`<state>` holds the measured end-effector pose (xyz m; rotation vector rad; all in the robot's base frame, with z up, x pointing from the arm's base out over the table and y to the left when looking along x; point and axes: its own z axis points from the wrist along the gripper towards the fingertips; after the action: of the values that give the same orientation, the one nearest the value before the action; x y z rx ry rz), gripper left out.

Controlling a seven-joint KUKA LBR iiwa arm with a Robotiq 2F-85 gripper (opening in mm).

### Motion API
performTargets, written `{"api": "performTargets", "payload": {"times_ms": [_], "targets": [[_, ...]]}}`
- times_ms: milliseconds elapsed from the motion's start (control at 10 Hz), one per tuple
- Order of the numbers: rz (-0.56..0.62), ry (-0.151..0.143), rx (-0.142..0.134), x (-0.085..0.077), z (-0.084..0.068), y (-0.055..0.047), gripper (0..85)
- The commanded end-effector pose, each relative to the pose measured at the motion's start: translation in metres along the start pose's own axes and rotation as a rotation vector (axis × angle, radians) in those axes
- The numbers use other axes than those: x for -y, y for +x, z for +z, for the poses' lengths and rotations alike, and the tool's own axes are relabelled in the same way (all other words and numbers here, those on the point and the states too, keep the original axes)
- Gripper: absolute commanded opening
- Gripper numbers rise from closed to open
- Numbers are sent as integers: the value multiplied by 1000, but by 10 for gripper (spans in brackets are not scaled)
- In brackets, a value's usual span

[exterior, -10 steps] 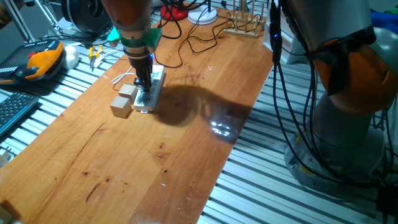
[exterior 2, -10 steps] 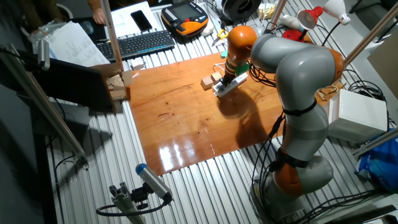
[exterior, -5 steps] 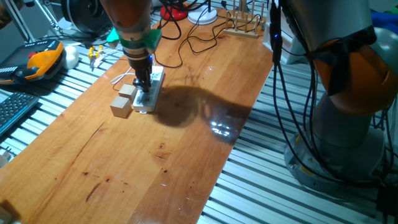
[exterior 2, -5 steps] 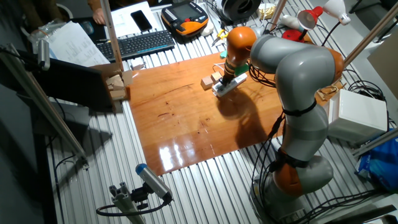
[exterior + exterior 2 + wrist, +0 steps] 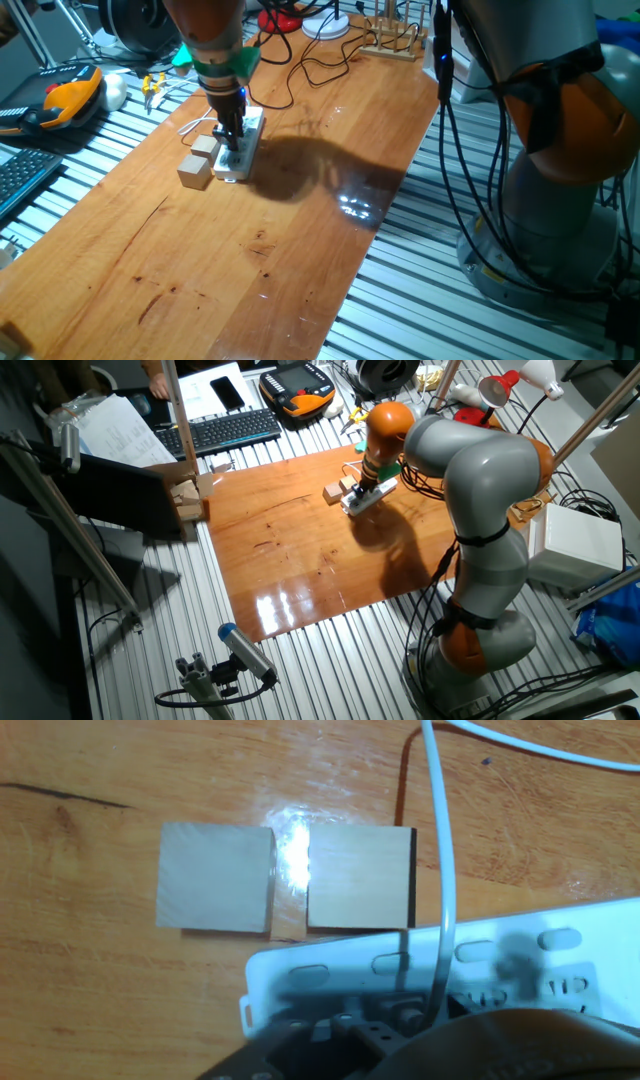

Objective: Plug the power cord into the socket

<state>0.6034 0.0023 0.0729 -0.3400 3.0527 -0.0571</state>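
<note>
The socket, a long white power strip point(image 5: 243, 150), lies on the wooden table next to two tan blocks. My gripper point(image 5: 231, 140) stands straight down on the strip's near end. In the hand view the strip point(image 5: 520, 945) fills the lower right. The power cord point(image 5: 441, 870), a thin white cable, runs down from the top edge into my gripper point(image 5: 400, 1025), whose jaws are part open around its plug end against the strip's outlets. The plug itself is mostly hidden by the dark fingers. The other fixed view shows the gripper point(image 5: 366, 490) on the strip point(image 5: 360, 501).
Two tan cube blocks point(image 5: 215, 877) point(image 5: 358, 877) sit side by side, close to the strip's long edge. A thin black cable point(image 5: 310, 68) snakes across the table's far end. A wooden rack point(image 5: 392, 40) stands at the far edge. The robot's base point(image 5: 560, 200) is at the right.
</note>
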Motion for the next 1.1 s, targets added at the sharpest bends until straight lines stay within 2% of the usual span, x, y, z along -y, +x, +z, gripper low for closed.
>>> {"api": "performTargets", "payload": {"times_ms": [0,300,400,500,600,700,800,900,1000], "targets": [[2,-1,-2,-2,-9,3,510],[3,-17,-41,-5,-50,12,510],[5,-38,-36,-8,-59,15,510],[4,-37,-30,-9,-67,19,340],[9,-46,-38,-8,-76,20,340],[5,-72,-52,-4,-83,21,170],[-22,-73,-62,1,-86,21,0],[-40,-87,-77,5,-88,21,0],[-51,-74,-75,8,-90,23,0]]}}
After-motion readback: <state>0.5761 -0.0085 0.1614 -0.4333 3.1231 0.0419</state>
